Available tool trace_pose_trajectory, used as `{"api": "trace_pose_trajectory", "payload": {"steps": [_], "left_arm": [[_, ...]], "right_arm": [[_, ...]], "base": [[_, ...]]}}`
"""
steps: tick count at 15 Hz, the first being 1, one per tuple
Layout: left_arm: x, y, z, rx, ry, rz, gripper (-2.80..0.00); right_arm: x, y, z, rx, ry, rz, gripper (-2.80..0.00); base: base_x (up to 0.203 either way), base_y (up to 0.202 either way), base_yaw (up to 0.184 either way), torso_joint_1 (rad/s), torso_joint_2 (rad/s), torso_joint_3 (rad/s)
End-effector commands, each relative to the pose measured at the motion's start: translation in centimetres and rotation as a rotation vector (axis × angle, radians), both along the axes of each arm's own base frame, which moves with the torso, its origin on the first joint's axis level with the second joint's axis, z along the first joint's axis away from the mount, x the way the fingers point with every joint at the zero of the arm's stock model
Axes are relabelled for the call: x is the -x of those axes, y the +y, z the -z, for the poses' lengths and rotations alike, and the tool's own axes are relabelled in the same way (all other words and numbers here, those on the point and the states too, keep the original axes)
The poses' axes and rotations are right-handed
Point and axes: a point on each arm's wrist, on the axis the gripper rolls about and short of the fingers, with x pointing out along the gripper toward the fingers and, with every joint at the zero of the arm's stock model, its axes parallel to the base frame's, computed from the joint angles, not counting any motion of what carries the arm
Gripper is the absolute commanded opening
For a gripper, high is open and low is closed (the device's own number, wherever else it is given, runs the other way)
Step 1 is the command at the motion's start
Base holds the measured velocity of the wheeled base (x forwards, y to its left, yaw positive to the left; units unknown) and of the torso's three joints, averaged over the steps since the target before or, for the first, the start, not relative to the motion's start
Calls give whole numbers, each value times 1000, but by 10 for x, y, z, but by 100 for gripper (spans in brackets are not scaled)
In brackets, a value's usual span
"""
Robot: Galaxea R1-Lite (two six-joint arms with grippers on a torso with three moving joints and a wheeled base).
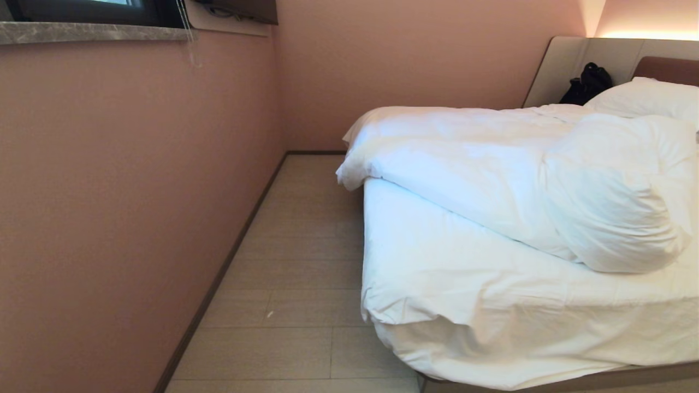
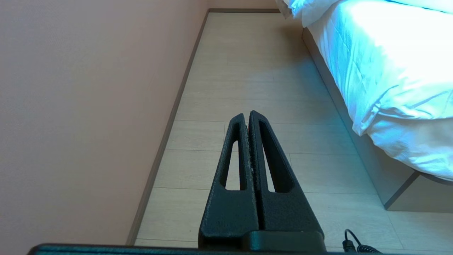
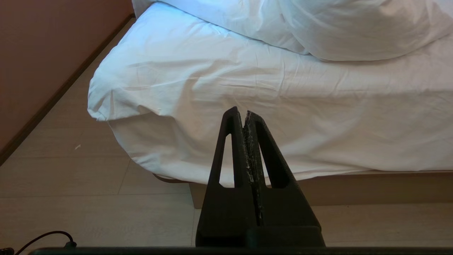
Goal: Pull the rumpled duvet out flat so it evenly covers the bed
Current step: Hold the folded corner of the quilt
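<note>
Along the head view's nine o'clock side: a pink wall, topped at eleven o'clock by a grey stone sill under a dark window, with a thin cord hanging at the sill's end. At six o'clock, pale plank floor, running as a narrow aisle between wall and bed, a dark skirting strip along the wall's foot. From centre to three o'clock, the bed: white sheet bare over the near corner, brown-grey base just visible at five o'clock. Across the far half, the duvet, bunched and rolled in a thick diagonal heap, one corner drooping over the aisle-side edge, a rounded bulge at three o'clock. At two o'clock, a white pillow against the brown headboard in its beige surround, a black bag just beside it. Neither arm visible from the head camera. Left gripper: hanging over the aisle floor beside the bed's base, fingers pressed together, holding nothing. Right gripper: facing the sheeted foot corner, apart from it, fingers likewise closed and empty.
</note>
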Motion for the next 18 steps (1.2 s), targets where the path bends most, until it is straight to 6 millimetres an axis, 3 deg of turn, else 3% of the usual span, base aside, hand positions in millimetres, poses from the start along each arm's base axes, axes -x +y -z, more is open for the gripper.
{"api": "trace_pose_trajectory", "payload": {"steps": [1,18], "left_arm": [[0,0,0,1,0,0,-280],[0,0,0,-12,2,0,-280]], "right_arm": [[0,0,0,-1,1,-1,-280],[0,0,0,-1,0,-1,-280]], "base": [[0,0,0,0,0,0],[0,0,0,0,0,0]]}}
